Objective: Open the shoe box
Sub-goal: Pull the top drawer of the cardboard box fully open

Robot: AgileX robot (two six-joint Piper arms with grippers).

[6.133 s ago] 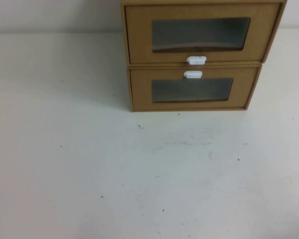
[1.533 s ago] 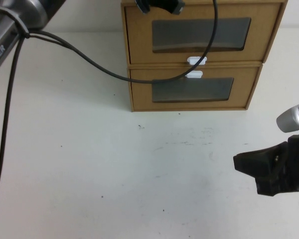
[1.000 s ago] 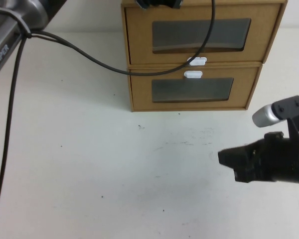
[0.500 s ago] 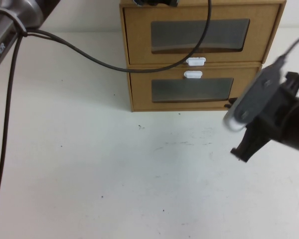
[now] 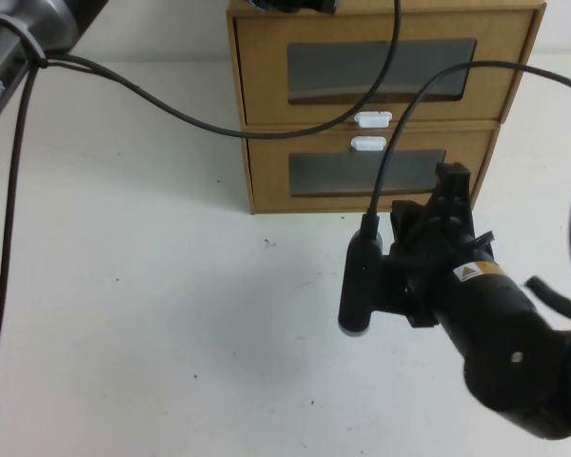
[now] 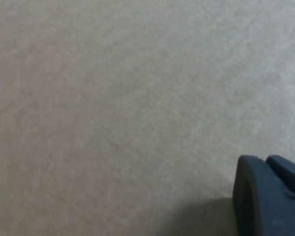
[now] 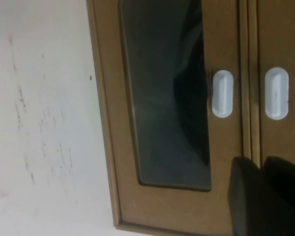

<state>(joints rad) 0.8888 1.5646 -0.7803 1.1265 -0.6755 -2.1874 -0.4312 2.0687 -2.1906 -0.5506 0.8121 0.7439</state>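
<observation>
Two brown cardboard shoe boxes stand stacked at the table's back, each with a dark window and a white handle. The upper box (image 5: 385, 62) has its handle (image 5: 373, 119) low, the lower box (image 5: 371, 171) has its handle (image 5: 368, 144) high; both fronts are closed. My right gripper (image 5: 454, 174) hovers in front of the lower box's right part, fingers together and holding nothing. In the right wrist view the right gripper (image 7: 261, 164) points at the lower front beside the lower handle (image 7: 222, 93). My left gripper (image 5: 290, 5) is over the top box, shut (image 6: 266, 160) against cardboard.
A black cable (image 5: 171, 109) from the left arm hangs across the upper box's front. The right arm's cable (image 5: 400, 124) loops over both fronts. The white table (image 5: 124, 314) stretches out in front and to the left of the boxes.
The right arm has swung in from the table's right side and turned so its gripper faces the lower box. The left arm and the boxes have stayed put.
</observation>
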